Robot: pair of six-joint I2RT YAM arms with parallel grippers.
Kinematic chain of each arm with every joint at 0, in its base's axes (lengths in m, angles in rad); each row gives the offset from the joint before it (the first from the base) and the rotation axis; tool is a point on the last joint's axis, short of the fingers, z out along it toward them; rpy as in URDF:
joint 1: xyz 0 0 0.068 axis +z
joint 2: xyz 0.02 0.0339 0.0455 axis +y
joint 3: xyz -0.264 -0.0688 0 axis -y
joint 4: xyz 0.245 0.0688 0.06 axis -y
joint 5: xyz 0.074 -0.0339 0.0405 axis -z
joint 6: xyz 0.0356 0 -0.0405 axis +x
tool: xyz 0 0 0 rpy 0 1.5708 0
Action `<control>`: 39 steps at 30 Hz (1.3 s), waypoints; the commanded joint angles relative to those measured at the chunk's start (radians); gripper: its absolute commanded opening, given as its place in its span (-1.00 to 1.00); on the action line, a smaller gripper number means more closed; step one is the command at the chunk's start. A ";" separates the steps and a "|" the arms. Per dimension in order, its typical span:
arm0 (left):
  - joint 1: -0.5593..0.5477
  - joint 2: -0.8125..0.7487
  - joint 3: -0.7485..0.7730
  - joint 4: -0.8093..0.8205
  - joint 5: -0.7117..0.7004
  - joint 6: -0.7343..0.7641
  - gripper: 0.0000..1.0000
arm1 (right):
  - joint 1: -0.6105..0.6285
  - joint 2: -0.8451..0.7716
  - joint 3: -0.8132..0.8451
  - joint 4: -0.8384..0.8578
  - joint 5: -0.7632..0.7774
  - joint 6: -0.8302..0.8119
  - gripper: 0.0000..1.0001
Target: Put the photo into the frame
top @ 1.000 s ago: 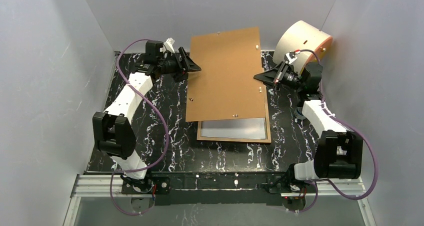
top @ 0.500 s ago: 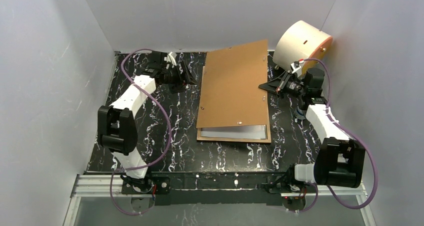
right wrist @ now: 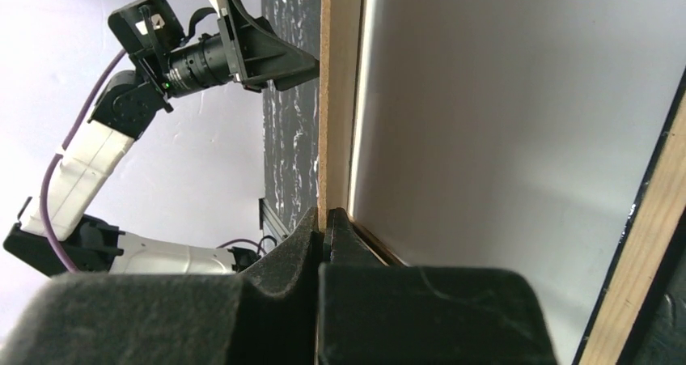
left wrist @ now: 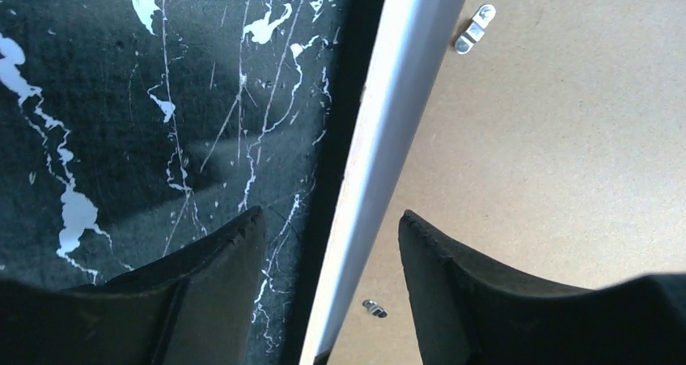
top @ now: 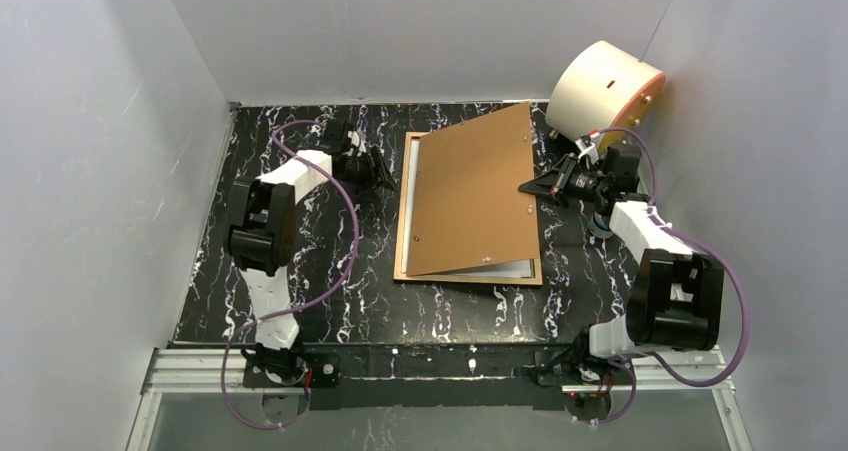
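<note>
**Top external view: frame, board, two grippers**

Large thin-edged rectangular picture frame of light brown wood: flat on black white-veined marble-pattern table, centre of view.

Flat brown fibreboard backing board: over the frame, askew, right edge lifted clear of it. Small metal turn clips near the board's edges.

Pale grey-white sheet: inside the frame, showing along the board's left and bottom edges. Cannot tell whether the photo's white back or the clear pane.

Right gripper: centre right, pads pressed together on the backing board's right edge.

Left gripper: just beside the frame's upper left edge, fingers apart, gripping nothing. Contact with the frame not discernible.

Cream cylindrical drum: upper right corner, on its side.
</note>
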 commanded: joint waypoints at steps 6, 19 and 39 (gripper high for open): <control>-0.017 0.074 0.057 0.005 0.034 -0.019 0.08 | -0.005 0.054 0.066 0.022 -0.094 -0.049 -0.97; -0.020 0.119 0.063 0.011 0.045 -0.022 -0.15 | -0.004 0.147 0.084 0.125 -0.095 -0.033 -0.97; -0.023 0.139 0.068 -0.007 0.062 -0.013 -0.16 | -0.003 0.252 0.079 0.151 -0.088 -0.119 -0.97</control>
